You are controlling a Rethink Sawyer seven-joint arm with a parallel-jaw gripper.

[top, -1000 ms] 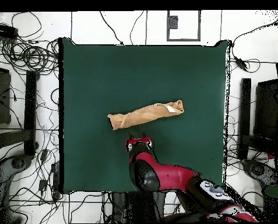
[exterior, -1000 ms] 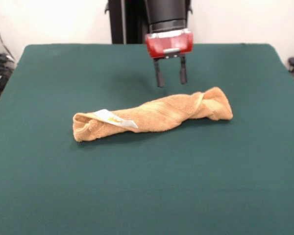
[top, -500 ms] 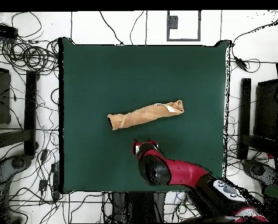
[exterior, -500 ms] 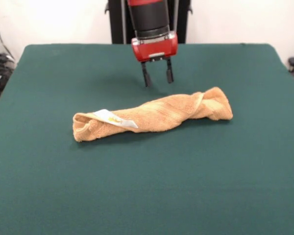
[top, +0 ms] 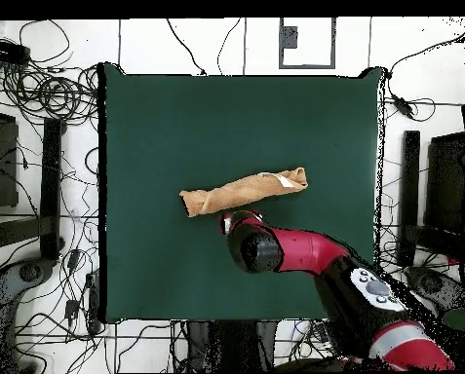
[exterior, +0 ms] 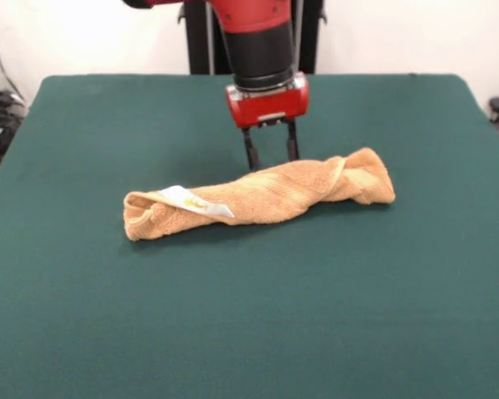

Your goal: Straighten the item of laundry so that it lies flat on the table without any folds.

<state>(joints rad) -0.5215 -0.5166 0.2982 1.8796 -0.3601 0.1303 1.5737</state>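
Observation:
The item of laundry [exterior: 262, 198] is an orange-tan towel twisted into a long roll, lying across the middle of the dark green table [exterior: 249, 316]. A white label [exterior: 195, 202] shows near its left end in the front view. My gripper [exterior: 271, 158] stands open just behind the roll's middle, its two black fingers [exterior: 251, 153] pointing down with their tips at the towel's far edge. Nothing is held. In the overhead view the towel [top: 244, 192] lies slanted, and the gripper [top: 238, 218] sits at its lower edge under the red wrist.
Green felt stretches wide on every side of the towel. In the overhead view, cables [top: 51, 93] and dark equipment [top: 413, 195] surround the table on the floor.
The gripper has come toward the towel and lowered, from hovering well behind it to standing with its tips at the roll's far edge. The towel has not moved.

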